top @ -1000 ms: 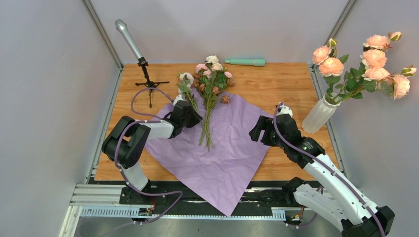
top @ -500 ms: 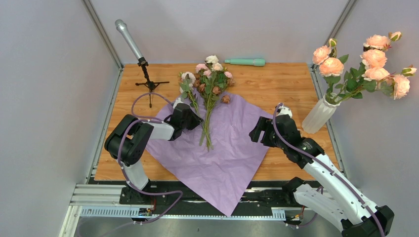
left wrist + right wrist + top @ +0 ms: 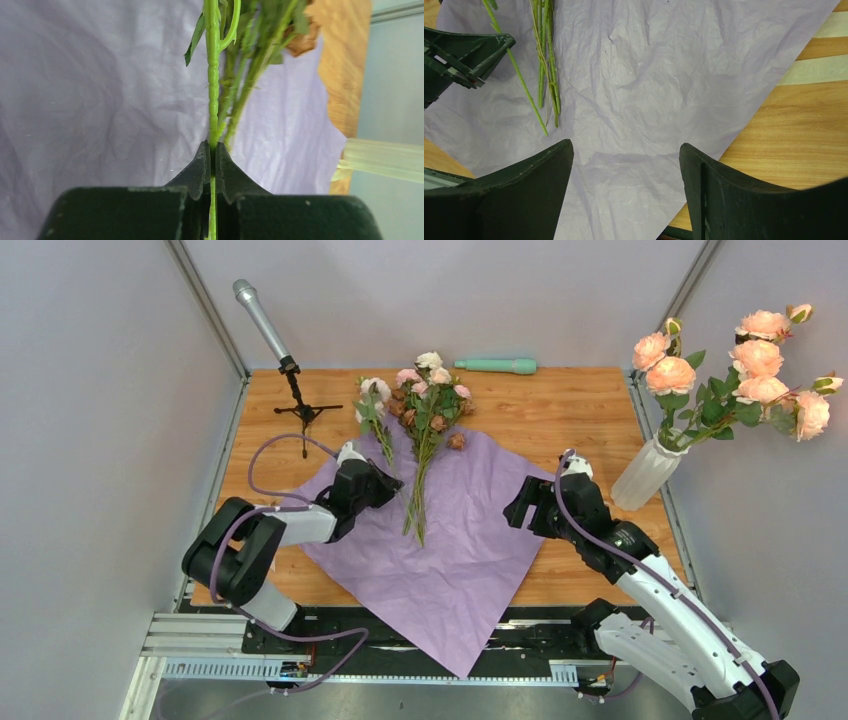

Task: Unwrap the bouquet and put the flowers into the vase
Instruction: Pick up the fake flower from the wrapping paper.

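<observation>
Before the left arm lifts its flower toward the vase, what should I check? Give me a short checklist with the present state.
1. Left fingers closed on one stem: ok.
2. Other stems lie free on the paper: ok.
3. Right fingers open, holding nothing: ok.
4. Vase upright: ok.
5. Room in vase neck beside peach roses: cannot tell.

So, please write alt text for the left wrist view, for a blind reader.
The left gripper is shut on one thin green flower stem that runs straight up. Behind it lies crinkled lilac paper, with other stems close on the right and wooden table beyond.
</observation>
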Available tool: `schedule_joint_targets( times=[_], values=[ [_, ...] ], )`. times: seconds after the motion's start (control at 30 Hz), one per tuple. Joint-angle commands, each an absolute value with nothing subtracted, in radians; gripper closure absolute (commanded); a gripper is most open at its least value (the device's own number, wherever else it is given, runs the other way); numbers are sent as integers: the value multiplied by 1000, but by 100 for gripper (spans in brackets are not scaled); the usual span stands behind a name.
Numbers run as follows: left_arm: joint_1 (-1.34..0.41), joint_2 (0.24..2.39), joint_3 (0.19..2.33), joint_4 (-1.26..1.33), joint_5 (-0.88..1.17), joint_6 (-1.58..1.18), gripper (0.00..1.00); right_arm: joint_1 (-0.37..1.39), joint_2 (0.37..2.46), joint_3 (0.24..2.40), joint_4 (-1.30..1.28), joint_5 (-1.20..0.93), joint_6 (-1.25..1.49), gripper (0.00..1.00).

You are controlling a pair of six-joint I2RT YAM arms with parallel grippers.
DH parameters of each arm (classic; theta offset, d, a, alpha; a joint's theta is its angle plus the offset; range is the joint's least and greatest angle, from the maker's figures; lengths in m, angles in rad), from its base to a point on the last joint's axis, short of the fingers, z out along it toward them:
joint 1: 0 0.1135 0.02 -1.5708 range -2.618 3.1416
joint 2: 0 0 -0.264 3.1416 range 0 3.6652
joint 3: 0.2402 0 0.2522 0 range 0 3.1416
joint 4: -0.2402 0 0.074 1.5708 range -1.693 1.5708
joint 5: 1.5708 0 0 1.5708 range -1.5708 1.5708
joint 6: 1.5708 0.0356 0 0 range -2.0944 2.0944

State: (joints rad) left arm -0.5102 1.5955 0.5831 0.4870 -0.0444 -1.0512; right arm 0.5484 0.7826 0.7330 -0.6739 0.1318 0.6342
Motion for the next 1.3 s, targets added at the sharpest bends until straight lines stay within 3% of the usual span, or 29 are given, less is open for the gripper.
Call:
schedule_joint_targets(
  times=[0.0, 0.2, 0.37, 0.7, 0.93, 1.27],
  values=[
    [-509, 1454, 559, 601, -66, -952, 100, 546, 764, 721, -600, 103, 631, 20],
    [-511, 1230, 524, 568, -18, -820, 100, 546, 767, 726, -486, -20, 572, 12],
    [-542, 1057, 554, 503, 211, -704, 100, 546, 761, 747, -315, -197, 486, 7],
    [-646, 909, 516, 584, 461, -788, 100, 535, 842, 822, 84, -679, 558, 5],
    [-748, 921, 551, 585, 524, -775, 100, 536, 932, 855, 263, -745, 707, 5],
    [-798, 935, 557, 560, 577, -744, 100, 536, 977, 891, 249, -681, 733, 12]
  ],
)
